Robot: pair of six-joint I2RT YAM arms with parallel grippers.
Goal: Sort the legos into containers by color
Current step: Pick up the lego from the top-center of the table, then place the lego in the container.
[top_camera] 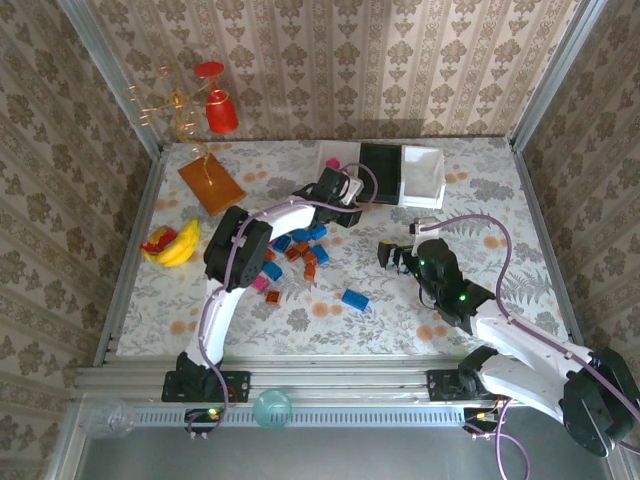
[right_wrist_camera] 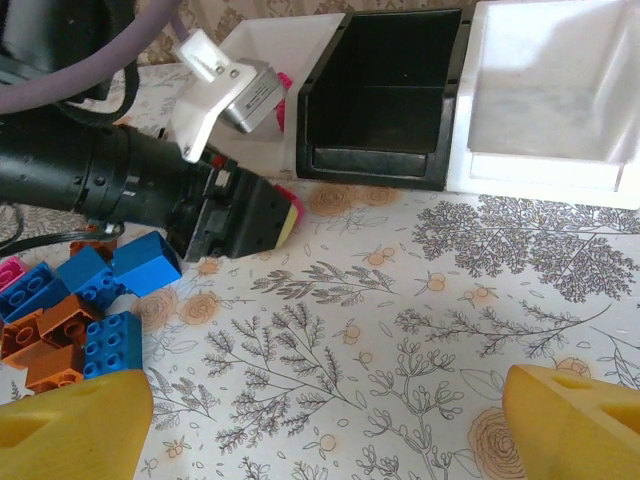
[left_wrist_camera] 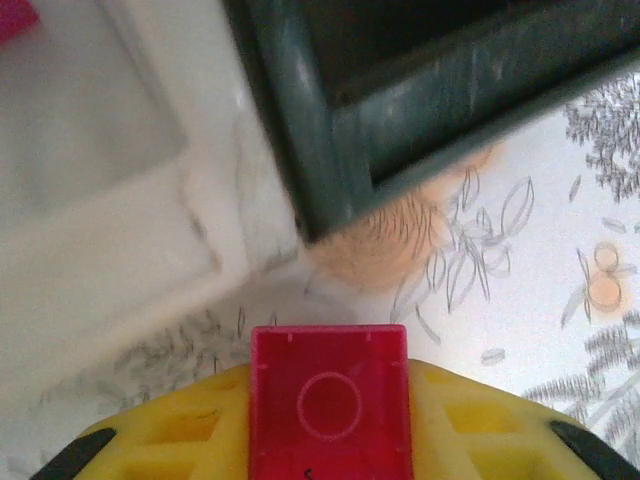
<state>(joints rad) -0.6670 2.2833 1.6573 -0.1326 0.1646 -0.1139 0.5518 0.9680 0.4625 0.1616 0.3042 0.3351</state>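
Magenta plastic shows between the yellow fingers [left_wrist_camera: 170, 450] of the left gripper [left_wrist_camera: 330, 455]. Its jaws are pressed in on one pink brick [left_wrist_camera: 330, 395], a glossy little square with a single ring moulded on the face turned towards the wrist camera, carried close to the flowered table [left_wrist_camera: 520, 300]. Just ahead of the fingertips and to their left stands the near corner of a white tray [left_wrist_camera: 150, 270], with a scrap of pink [left_wrist_camera: 14, 14] lying at its far end. Ahead and to the right is the black tray [left_wrist_camera: 330, 130], its corner very near. To my eye the step in hand is the drop into that white tray. Doing it well means carrying the brick forward and leftward, lifting it clear of the white rim and keeping off the black corner. The release should come low enough that the brick does not bounce out. Behind the gripper lies the heap of legos [top_camera: 295, 250], blue, orange-brown and pink mixed together, with one blue brick [top_camera: 354, 299] lying apart. Off to its right, the right gripper [right_wrist_camera: 320, 430] hangs spread wide over bare cloth, holding nothing.
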